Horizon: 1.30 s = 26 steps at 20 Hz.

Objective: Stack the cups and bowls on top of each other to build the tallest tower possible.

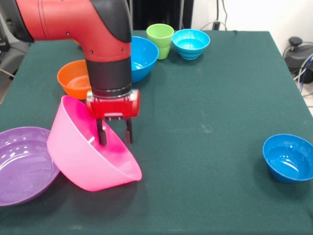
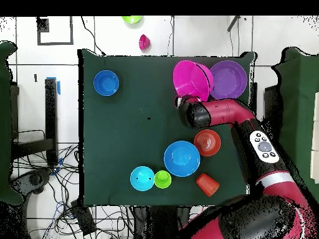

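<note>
Pink and glossy, the huge bowl (image 1: 90, 154) sits tilted at the lower left of the front view, leaning on the purple bowl (image 1: 22, 164), and your end effector (image 1: 115, 138) straddles its upper rim, fingers fully open, one inside and one outside. I'd close firmly and lift slowly, since that slick wall may slip. The dark green table (image 1: 215, 98) is cloth-covered; cables trail on the tiled floor (image 2: 37, 81).
</note>
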Motion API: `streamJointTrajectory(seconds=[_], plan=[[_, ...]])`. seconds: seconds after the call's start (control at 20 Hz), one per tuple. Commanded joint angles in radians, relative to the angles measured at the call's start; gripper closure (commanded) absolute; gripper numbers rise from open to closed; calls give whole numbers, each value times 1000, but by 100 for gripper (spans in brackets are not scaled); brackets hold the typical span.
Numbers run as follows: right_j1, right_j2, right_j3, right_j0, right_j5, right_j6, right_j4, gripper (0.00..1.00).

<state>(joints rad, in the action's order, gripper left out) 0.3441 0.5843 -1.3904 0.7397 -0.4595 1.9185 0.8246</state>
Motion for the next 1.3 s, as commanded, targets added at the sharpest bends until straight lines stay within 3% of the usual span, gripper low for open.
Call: streamJointTrajectory(seconds=[0.05, 0.95, 1.05, 1.15, 1.3], plan=[[76, -71, -88, -42, -203, -101, -38, 0], [49, -48, -73, -19, -222, -151, -36, 0], [18, -52, -72, -12, -135, -155, 18, 0], [-44, -69, -53, -17, 18, -116, 102, 0], [-107, -76, 9, -38, 87, -111, 160, 0]])
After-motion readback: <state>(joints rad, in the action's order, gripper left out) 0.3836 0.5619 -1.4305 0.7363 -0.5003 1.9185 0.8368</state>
